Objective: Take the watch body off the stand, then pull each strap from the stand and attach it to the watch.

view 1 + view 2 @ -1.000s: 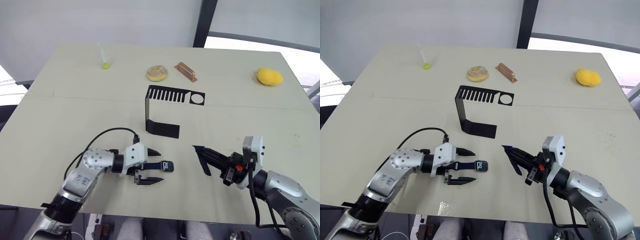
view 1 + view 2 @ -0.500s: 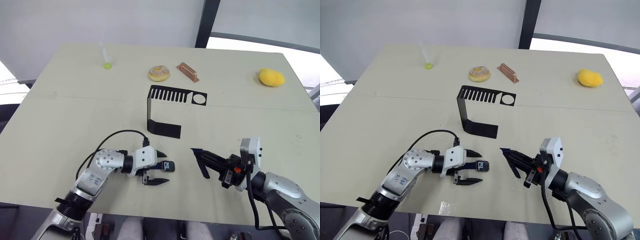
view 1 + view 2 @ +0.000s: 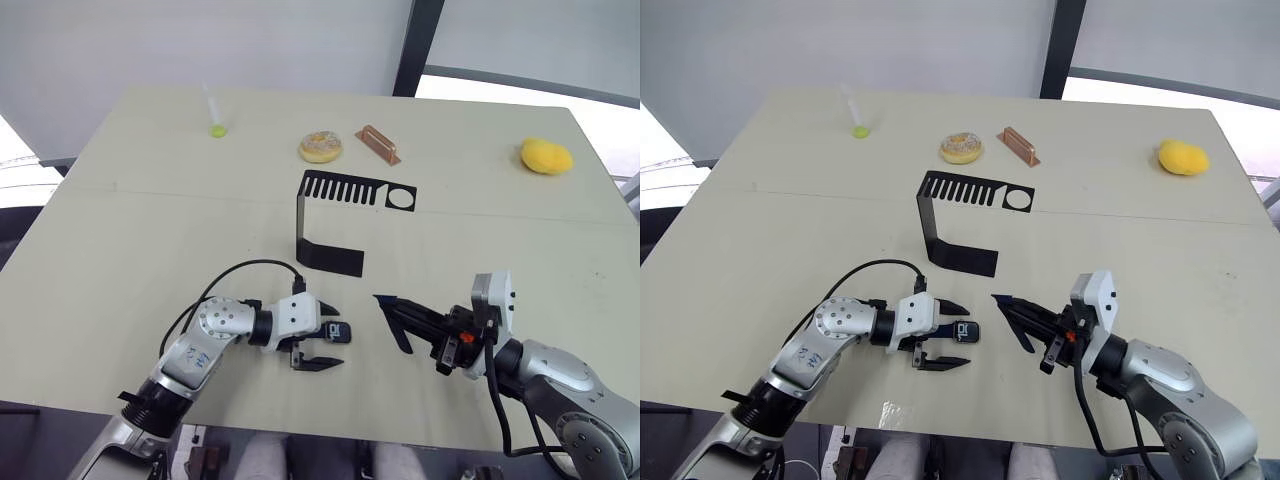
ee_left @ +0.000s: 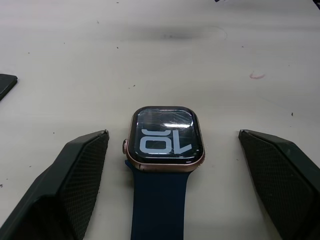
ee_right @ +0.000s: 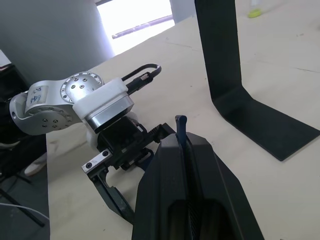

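Stage: the watch (image 4: 166, 138) is off the stand (image 3: 335, 225) and lies flat on the table (image 3: 130, 230), one strap (image 4: 159, 202) already fitted; the second strap (image 5: 182, 131) is, by my reading, about to be joined.
Left gripper (image 3: 325, 335): fingers apart, one on each side of the watch, touching neither it nor its strap.
Right gripper (image 3: 392, 318): fingers together, clamped on the second strap, whose tip juts out beyond them.
Key relation: the watch's free edge faces away from the left wrist, toward the right gripper; the held strap points back at it, roughly in line with the fitted strap's long axis. The two are near, not touching.
Nearer arm: the left brackets the watch; the right carries the part that must travel.
Watch appearance: rounded-square case, rose-gold rim, black screen with white digits, crown on one side.
Strap appearance: dark navy, thin, flat.
Stand: black, bent in a C, slotted top plate with a round hole, set further back on the table.
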`<state>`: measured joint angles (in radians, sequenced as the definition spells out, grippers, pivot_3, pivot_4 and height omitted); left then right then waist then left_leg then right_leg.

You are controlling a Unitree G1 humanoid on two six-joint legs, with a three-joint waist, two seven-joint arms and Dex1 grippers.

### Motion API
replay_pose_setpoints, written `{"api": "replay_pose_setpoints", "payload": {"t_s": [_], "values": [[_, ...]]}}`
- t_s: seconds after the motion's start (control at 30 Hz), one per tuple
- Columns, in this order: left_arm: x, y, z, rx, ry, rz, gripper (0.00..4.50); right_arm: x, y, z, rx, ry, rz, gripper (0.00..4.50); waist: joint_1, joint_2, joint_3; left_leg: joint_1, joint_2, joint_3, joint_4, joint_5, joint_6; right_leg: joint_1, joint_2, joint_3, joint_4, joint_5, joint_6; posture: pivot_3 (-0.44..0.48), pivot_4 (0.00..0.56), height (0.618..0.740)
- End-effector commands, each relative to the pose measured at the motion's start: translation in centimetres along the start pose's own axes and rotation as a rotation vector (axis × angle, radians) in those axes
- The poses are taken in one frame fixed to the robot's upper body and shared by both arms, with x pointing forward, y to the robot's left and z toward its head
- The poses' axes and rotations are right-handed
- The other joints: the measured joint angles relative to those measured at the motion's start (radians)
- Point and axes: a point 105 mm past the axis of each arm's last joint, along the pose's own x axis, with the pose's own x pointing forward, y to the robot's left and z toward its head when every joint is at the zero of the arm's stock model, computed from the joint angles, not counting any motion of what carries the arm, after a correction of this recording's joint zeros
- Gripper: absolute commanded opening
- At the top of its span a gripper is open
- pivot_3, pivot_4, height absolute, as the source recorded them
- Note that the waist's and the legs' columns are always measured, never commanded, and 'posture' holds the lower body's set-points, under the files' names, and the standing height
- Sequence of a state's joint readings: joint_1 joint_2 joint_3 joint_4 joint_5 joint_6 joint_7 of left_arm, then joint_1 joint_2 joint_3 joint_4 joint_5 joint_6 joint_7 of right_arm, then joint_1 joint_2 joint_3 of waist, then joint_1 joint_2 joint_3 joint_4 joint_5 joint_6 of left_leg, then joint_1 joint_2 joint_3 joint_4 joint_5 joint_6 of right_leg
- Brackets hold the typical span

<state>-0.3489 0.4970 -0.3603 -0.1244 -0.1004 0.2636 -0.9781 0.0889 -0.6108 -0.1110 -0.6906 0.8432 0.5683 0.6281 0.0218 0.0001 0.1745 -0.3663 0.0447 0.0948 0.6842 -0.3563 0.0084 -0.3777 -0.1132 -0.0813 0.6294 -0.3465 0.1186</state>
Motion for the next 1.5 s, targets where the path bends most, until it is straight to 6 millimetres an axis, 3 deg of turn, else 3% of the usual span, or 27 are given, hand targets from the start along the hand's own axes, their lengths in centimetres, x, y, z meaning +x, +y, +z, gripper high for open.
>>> {"api": "replay_pose_setpoints", "payload": {"t_s": [0.03,0.17,0.2,0.37,0.53,0.63,0.83,0.97,1.07,1.3,1.5], "values": [[-0.2,-0.3,-1.6,-0.067,0.053,-0.012,3.61,0.5,0.9,1.2,-0.043,-0.023,0.059,0.00,-0.001,0.000,0.000,0.000,0.000,0.000,0.000,0.000,0.000,0.000,0.000,0.000,0.000,0.000,0.000,0.000,0.150,0.740],[-0.4,0.0,-3.1,-0.101,0.118,0.025,1.69,0.8,0.9,1.7,-0.022,-0.045,0.068,0.00,-0.001,-0.001,-0.001,0.001,0.000,0.000,0.000,0.000,0.000,0.000,0.001,0.000,0.000,0.000,0.000,0.000,0.150,0.740],[-0.5,0.2,-3.6,-0.102,0.142,0.039,1.59,0.8,1.1,1.6,-0.004,-0.045,0.081,0.00,0.000,-0.001,-0.001,0.001,0.000,0.000,0.000,0.000,0.000,0.000,0.000,0.000,0.000,0.000,0.000,0.000,0.150,0.740],[-0.9,0.2,-4.5,-0.110,0.152,0.033,1.59,0.8,1.9,1.7,0.024,-0.046,0.109,0.00,-0.003,-0.004,-0.004,0.004,0.001,0.000,0.000,0.000,0.000,0.002,0.000,0.000,0.000,0.000,0.000,0.000,0.150,0.740],[-1.0,0.8,-2.6,-0.080,0.061,0.029,1.59,0.3,1.4,1.2,-0.020,-0.028,0.085,0.00,-0.007,-0.004,-0.005,0.007,0.001,0.002,-0.001,0.000,0.000,0.004,0.000,0.002,0.000,0.000,0.000,0.000,0.150,0.740],[-1.7,1.3,-0.3,-0.106,-0.038,0.018,1.59,-0.1,1.2,1.6,-0.067,-0.026,0.077,0.00,-0.010,-0.004,-0.005,0.007,0.001,0.002,-0.001,0.000,0.000,0.004,0.000,0.004,0.000,0.000,0.000,0.000,0.150,0.740],[-4.8,2.1,3.8,-0.376,-0.276,-0.019,1.59,-1.2,-0.4,2.9,-0.198,-0.030,0.017,0.00,-0.011,-0.004,-0.004,0.004,0.001,0.001,-0.001,0.000,0.000,0.002,0.000,0.004,0.002,0.000,0.000,0.000,0.150,0.740],[-7.4,1.6,4.8,-0.636,-0.312,-0.145,1.59,-0.9,-0.5,3.5,-0.232,-0.041,0.040,0.00,-0.014,-0.004,-0.004,0.003,0.001,-0.001,-0.001,0.000,0.000,0.002,0.000,0.005,0.001,0.000,0.000,0.000,0.150,0.740],[-8.3,1.3,5.2,-0.723,-0.292,-0.217,1.59,-0.5,-0.1,3.8,-0.320,-0.017,0.080,0.00,-0.021,-0.004,-0.004,0.002,0.001,-0.001,0.000,0.000,0.000,0.002,0.000,0.004,0.001,0.000,0.000,0.000,0.150,0.740],[-8.0,3.2,6.6,-0.856,-0.350,-0.231,1.59,0.3,2.5,2.9,-0.558,0.039,0.213,0.00,-0.017,-0.004,-0.004,-0.001,-0.001,-0.002,0.000,0.000,0.000,0.000,0.000,0.002,0.000,0.000,0.000,0.000,0.150,0.740],[-7.4,2.9,6.9,-0.828,-0.321,-0.254,1.59,0.8,2.7,3.1,-0.666,0.026,0.203,0.00,-0.023,-0.005,-0.004,-0.001,-0.001,-0.002,0.000,0.001,-0.001,0.000,0.001,0.000,0.000,0.000,0.000,0.000,0.150,0.740]]}}
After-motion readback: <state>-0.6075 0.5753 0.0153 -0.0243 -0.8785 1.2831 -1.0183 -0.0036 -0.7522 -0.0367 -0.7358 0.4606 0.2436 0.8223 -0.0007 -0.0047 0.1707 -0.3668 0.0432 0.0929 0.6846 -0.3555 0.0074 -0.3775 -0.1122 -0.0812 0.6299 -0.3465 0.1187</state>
